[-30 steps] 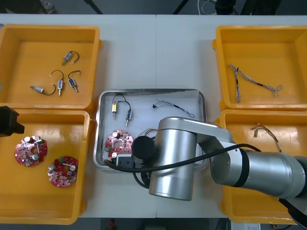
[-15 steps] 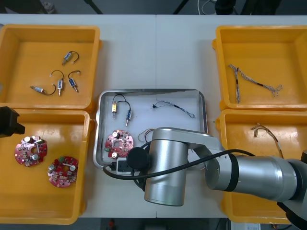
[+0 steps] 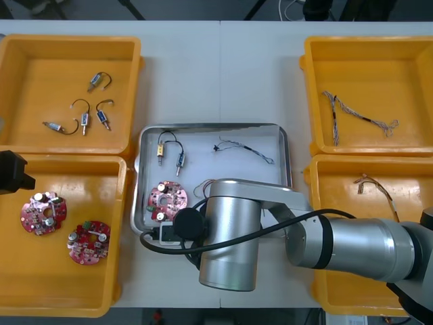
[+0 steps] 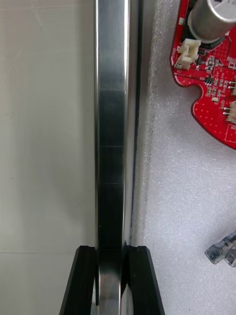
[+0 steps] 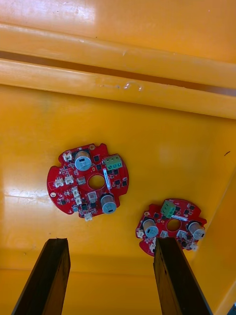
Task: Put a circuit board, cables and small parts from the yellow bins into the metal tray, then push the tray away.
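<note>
Right arm at work on the metal tray (image 3: 213,126), which sits on the light table (image 3: 220,68) between the four yellow bins (image 3: 67,39). The right end effector (image 4: 112,261) is clamped on the tray's shiny rim close to the middle of its near side. One black finger (image 4: 81,283) stands on the table side of the rim and the other on the white-lined inside, with the rim pinched between them. Inside the tray, a round red circuit board (image 3: 168,201) lies by the left wall, near the gripped stretch of rim. Two small metal parts on black cables (image 3: 170,154) lie at the far left, and a twisted blue and white cable (image 3: 243,149) lies toward the far right. The bulky right arm (image 3: 233,237) covers the tray's near middle. The left end effector (image 5: 110,243) hovers over the near left bin (image 3: 67,183), fingers spread wide and holding nothing, above two more circuit boards (image 3: 42,212). The far left bin (image 3: 47,74) holds four small metal parts with black cables (image 3: 84,105). The far right bin (image 3: 365,68) holds a pale twisted cable (image 3: 358,116). The near right bin (image 3: 413,183) holds a red and yellow cable (image 3: 375,186).
</note>
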Robot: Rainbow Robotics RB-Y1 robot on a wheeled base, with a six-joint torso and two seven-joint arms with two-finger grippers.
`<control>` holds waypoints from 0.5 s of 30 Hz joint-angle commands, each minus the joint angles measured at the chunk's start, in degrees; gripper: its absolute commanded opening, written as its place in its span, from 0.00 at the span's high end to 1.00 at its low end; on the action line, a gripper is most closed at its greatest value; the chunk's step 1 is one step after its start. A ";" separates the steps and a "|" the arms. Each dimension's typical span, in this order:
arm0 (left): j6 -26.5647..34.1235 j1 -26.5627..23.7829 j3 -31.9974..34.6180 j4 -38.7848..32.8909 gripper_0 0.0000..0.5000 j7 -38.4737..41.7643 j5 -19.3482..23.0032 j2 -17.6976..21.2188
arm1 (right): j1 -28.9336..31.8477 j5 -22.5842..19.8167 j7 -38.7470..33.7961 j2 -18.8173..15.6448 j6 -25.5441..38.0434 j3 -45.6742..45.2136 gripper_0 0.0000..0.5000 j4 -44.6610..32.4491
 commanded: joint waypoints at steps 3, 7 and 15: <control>0.38 0.84 1.61 -1.69 0.00 -4.84 0.44 2.40 | -3.41 2.38 1.16 0.29 0.32 0.89 1.00 -0.70; 0.38 0.84 1.61 -1.69 0.00 -4.84 0.44 2.40 | -4.72 3.08 1.16 -0.77 0.41 0.89 1.00 -0.70; 0.38 0.84 1.61 -1.69 0.00 -4.84 0.44 2.40 | -6.13 5.98 0.81 -1.74 0.76 0.81 1.00 0.18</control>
